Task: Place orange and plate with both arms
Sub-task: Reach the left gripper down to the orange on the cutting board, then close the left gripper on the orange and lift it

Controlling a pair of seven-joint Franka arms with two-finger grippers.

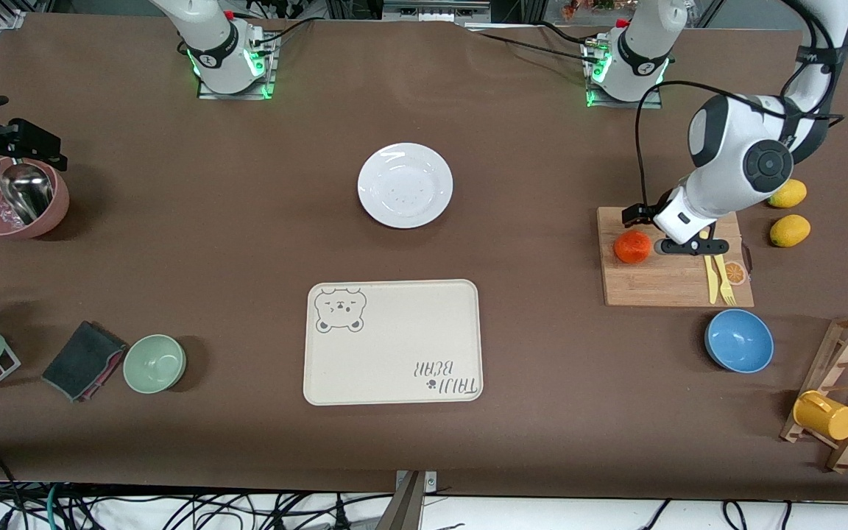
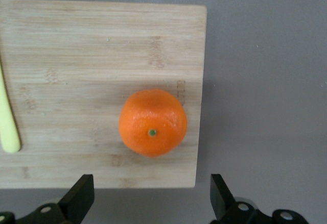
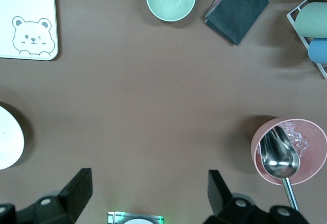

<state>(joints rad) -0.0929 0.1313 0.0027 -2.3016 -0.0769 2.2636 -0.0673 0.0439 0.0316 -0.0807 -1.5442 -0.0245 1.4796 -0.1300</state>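
— Where is the small round orange fruit (image 1: 631, 246)?

— It sits on the wooden cutting board (image 1: 659, 283), near the edge toward the round white plate (image 1: 405, 185).

— What is the left gripper (image 2: 151, 199) doing?

— It hangs over the orange, fingers spread wide, holding nothing.

— And the right gripper (image 3: 148, 193)?

— It waits up high over the brown table (image 3: 153, 112), open wide, empty too.

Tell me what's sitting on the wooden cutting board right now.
On the cutting board: the orange near one corner, a yellow knife and fork, plus an orange-slice print at its edge. The open left claw hangs above it, hiding part of the board.
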